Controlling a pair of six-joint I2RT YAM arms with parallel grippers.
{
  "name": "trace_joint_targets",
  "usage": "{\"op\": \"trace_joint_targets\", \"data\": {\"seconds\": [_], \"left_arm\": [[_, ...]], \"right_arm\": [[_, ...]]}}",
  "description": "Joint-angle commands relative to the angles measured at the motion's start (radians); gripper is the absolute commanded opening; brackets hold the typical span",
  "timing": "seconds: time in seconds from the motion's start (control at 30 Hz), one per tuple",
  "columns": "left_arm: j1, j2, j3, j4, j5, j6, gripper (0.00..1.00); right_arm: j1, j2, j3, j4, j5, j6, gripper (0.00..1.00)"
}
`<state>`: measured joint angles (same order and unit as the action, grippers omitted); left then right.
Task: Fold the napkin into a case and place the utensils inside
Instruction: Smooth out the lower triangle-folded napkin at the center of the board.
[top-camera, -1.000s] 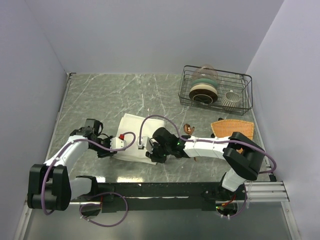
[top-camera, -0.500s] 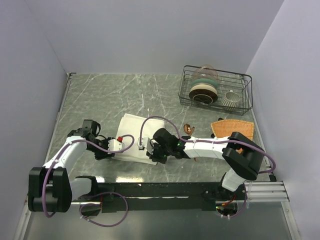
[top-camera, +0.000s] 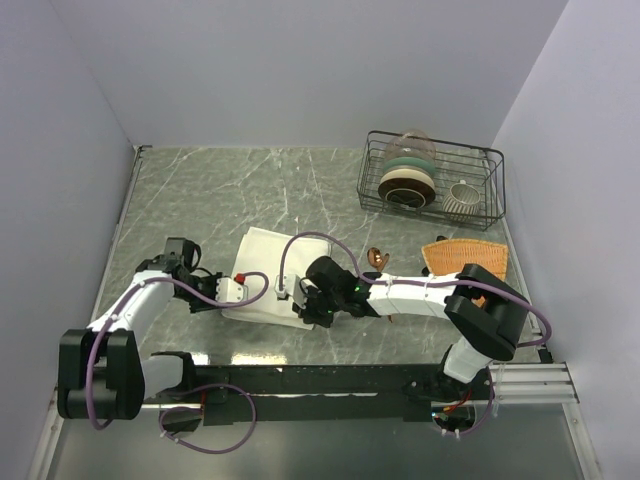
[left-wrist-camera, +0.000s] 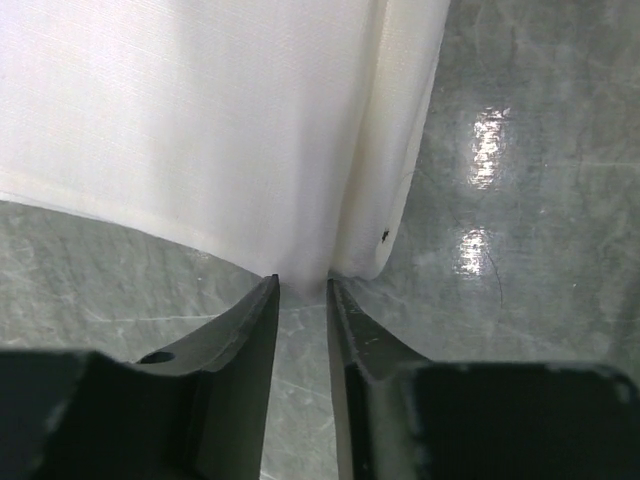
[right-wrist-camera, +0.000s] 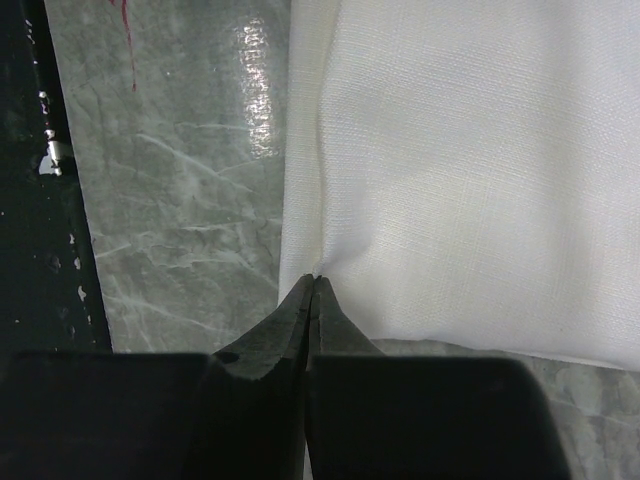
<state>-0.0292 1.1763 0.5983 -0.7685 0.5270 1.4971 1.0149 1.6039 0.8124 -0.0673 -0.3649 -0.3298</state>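
Note:
The cream-white napkin (top-camera: 268, 262) lies folded on the marble table between the two arms. It fills the top of the left wrist view (left-wrist-camera: 200, 120), with a folded layer along its right side, and of the right wrist view (right-wrist-camera: 470, 170). My left gripper (top-camera: 246, 297) is at the napkin's near left edge. Its jaws stand a little apart, with the cloth's corner at their tips (left-wrist-camera: 300, 285). My right gripper (top-camera: 298, 306) is shut on the napkin's near edge (right-wrist-camera: 313, 280). A copper spoon (top-camera: 376, 258) lies right of the napkin, beside the right arm. The fork is hidden.
An orange woven mat (top-camera: 465, 256) lies at the right. A black wire rack (top-camera: 432, 180) with bowls and a cup stands at the back right. The black rail (right-wrist-camera: 40, 200) along the near table edge shows left of my right gripper.
My left arm has drawn a little to the left, away from the napkin's middle. The right arm and the napkin have hardly moved.

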Motion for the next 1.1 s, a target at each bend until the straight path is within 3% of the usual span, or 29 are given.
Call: {"op": "trace_joint_targets", "data": {"seconds": [0.0, 0.23, 0.6, 1.07], "left_arm": [[0.005, 0.031, 0.014, 0.002, 0.03, 0.066, 0.29], [0.005, 0.028, 0.057, -0.054, 0.047, 0.072, 0.01], [0.006, -0.076, 0.064, -0.196, 0.028, 0.124, 0.01], [-0.009, -0.009, 0.04, -0.238, 0.002, 0.164, 0.01]], "right_arm": [[0.008, -0.027, 0.004, 0.017, -0.016, 0.009, 0.0], [0.008, -0.048, -0.002, 0.014, -0.011, 0.015, 0.0], [0.007, -0.088, -0.028, -0.014, -0.012, -0.011, 0.0], [0.008, 0.01, 0.001, -0.028, 0.0, -0.038, 0.0]]}}
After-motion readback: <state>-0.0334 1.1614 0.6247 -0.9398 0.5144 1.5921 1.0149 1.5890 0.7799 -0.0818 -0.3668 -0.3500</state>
